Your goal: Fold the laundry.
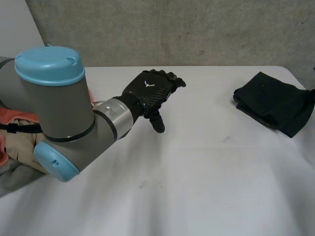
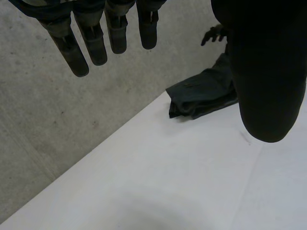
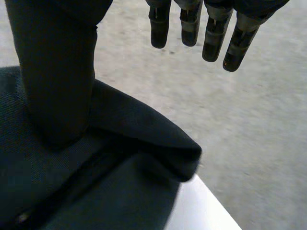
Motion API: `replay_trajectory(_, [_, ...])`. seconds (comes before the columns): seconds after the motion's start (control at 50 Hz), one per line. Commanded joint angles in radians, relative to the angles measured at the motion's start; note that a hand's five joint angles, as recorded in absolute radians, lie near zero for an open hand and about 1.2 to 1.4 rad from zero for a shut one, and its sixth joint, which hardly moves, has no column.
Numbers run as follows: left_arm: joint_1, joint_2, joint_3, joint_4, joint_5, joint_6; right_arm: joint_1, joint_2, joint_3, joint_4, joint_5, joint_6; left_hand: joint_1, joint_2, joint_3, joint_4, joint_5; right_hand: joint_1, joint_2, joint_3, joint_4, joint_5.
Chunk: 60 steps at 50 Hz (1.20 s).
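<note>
White table [image 1: 197, 187] holds a folded garment [image 1: 273, 103]; left hand [image 1: 150, 93] and right hand [image 3: 57, 72] hang loose-fingered, holding nothing — the right, close by, might snag and unfold it.

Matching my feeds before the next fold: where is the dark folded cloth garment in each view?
Head view: the dark folded cloth garment lies near the white table's far right edge.
Left wrist view: the garment lies beyond the left robot hand's thumb, by the table edge.
Right wrist view: the garment lies under the right robot hand.
Shared landmark: the white table's edge beside the garment.
</note>
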Motion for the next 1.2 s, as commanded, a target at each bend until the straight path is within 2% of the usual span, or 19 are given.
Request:
replay_trajectory(0.02, [0.002, 0.004, -0.017, -0.001, 0.0, 0.002, -0.036, -0.01, -0.022, 0.109, -0.168, -0.097, 0.016, 0.01, -0.004, 0.014, 0.002, -0.036, -0.047, -0.038, -0.058, -0.078])
replay_trajectory(0.16, [0.005, 0.002, -0.036, 0.0, 0.001, 0.002, -0.036, 0.056, -0.088, 0.169, -0.197, -0.198, 0.016, 0.01, -0.004, 0.014, 0.002, -0.036, -0.047, -0.038, -0.058, -0.078])
replay_trajectory(0.38, [0.008, -0.002, -0.037, 0.0, 0.001, 0.005, -0.007, 0.123, -0.148, 0.206, -0.279, -0.204, 0.013, 0.007, -0.007, 0.011, -0.001, -0.036, -0.047, -0.038, -0.058, -0.078])
replay_trajectory(0.46, [0.01, -0.001, -0.037, 0.0, 0.001, 0.005, -0.004, 0.137, -0.177, 0.214, -0.311, -0.204, 0.013, 0.007, -0.007, 0.011, -0.001, 0.492, 0.481, 0.491, 0.47, 0.45])
replay_trajectory(0.48, [0.01, 0.001, -0.037, 0.0, 0.001, 0.005, -0.004, 0.146, -0.195, 0.218, -0.306, -0.204, 0.013, 0.007, -0.007, 0.011, -0.001, 0.996, 0.986, 0.995, 0.974, 0.954])
replay_trajectory(0.5, [0.01, 0.001, -0.037, 0.0, 0.001, 0.006, -0.005, 0.151, -0.205, 0.218, -0.302, -0.203, 0.013, 0.007, -0.007, 0.011, -0.001, 1.183, 1.173, 1.182, 1.161, 1.142])
replay_trajectory(0.56, [0.008, 0.002, -0.037, 0.0, 0.001, 0.005, -0.007, 0.162, -0.24, 0.218, -0.25, -0.203, 0.013, 0.007, -0.007, 0.011, -0.001, 1.185, 1.175, 1.184, 1.163, 1.143])
replay_trajectory(0.62, [0.007, 0.004, -0.037, -0.001, 0.001, 0.003, -0.008, 0.168, -0.271, 0.218, -0.19, -0.203, 0.013, 0.007, -0.007, 0.011, -0.001, 1.185, 1.175, 1.184, 1.163, 1.143])
replay_trajectory(0.7, [0.007, 0.004, -0.037, -0.001, 0.0, 0.003, -0.027, 0.171, -0.301, 0.194, -0.032, -0.2, 0.016, 0.01, -0.004, 0.014, 0.002, 1.185, 1.175, 1.184, 1.163, 1.143])
replay_trajectory(0.72, [0.007, 0.004, -0.037, 0.0, -0.002, 0.003, -0.04, 0.171, -0.303, 0.162, 0.04, -0.192, 0.016, 0.01, -0.004, 0.014, 0.002, 1.185, 1.175, 1.184, 1.163, 1.143])
replay_trajectory(0.78, [0.007, 0.012, -0.037, 0.0, -0.002, 0.003, -0.045, 0.171, -0.295, 0.117, 0.111, -0.157, 0.016, 0.01, -0.004, 0.014, 0.002, 1.185, 1.175, 1.184, 1.163, 1.143])
replay_trajectory(0.92, [0.005, 0.041, -0.062, 0.0, -0.002, 0.003, -0.05, 0.174, -0.269, 0.108, 0.152, -0.045, 0.016, 0.01, -0.004, 0.014, 0.002, 1.185, 1.175, 1.184, 1.163, 1.143])
replay_trajectory(1.14, [0.005, 0.044, -0.078, 0.0, -0.002, 0.005, -0.051, 0.185, -0.254, 0.108, 0.113, -0.045, 0.016, 0.01, -0.004, 0.014, 0.002, 1.185, 1.175, 1.184, 1.163, 1.143])
replay_trajectory(1.16, [0.005, 0.044, -0.079, 0.0, -0.002, 0.003, -0.053, 0.183, -0.254, 0.109, 0.111, -0.046, 0.016, 0.01, -0.004, 0.014, 0.002, 0.849, 0.839, 0.848, 0.827, 0.807])
replay_trajectory(1.18, [0.005, 0.045, -0.079, 0.0, -0.002, 0.003, -0.054, 0.18, -0.254, 0.112, 0.107, -0.046, 0.016, 0.01, -0.004, 0.014, 0.002, 0.334, 0.324, 0.333, 0.312, 0.292])
replay_trajectory(1.2, [0.005, 0.047, -0.079, 0.0, -0.002, 0.003, -0.057, 0.174, -0.248, 0.117, 0.097, -0.048, 0.016, 0.01, -0.004, 0.014, 0.002, -0.036, -0.047, -0.038, -0.058, -0.078])
